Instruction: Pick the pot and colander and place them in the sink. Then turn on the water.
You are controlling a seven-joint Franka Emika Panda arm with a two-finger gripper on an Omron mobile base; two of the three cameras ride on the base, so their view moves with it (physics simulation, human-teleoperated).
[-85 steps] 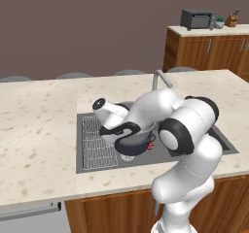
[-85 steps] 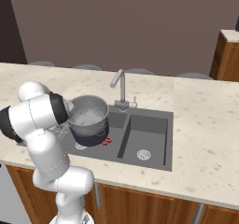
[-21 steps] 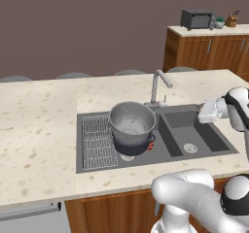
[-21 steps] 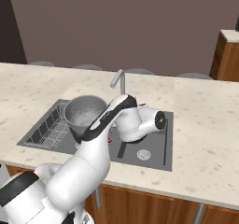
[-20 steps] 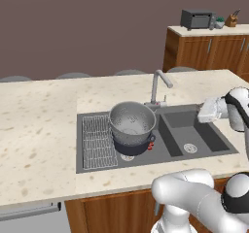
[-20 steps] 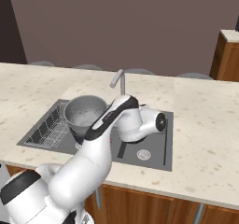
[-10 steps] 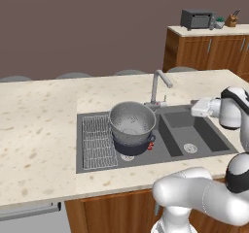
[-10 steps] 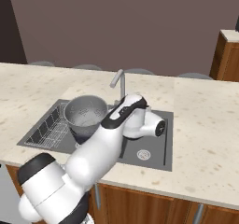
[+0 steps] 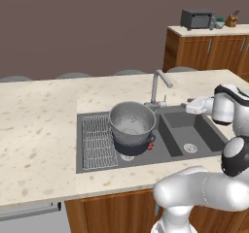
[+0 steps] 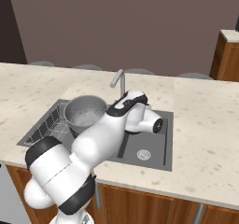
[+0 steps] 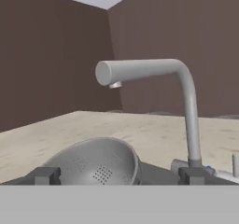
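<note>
Speckled beige counter (image 9: pixel 44 130), dark brown wall (image 9: pixel 97 28)

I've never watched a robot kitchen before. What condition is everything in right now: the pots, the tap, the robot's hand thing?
Light silver perforated metal colander: upright, nested on the pot, in the sink's left basin.
Dark navy round pot: upright under the colander, in the sink.
Dark grey double-basin sink: right basin dry.
Curved grey gooseneck faucet: off, no water running.
Robot's two-finger tool: open, holding nothing, facing the faucet.
</note>
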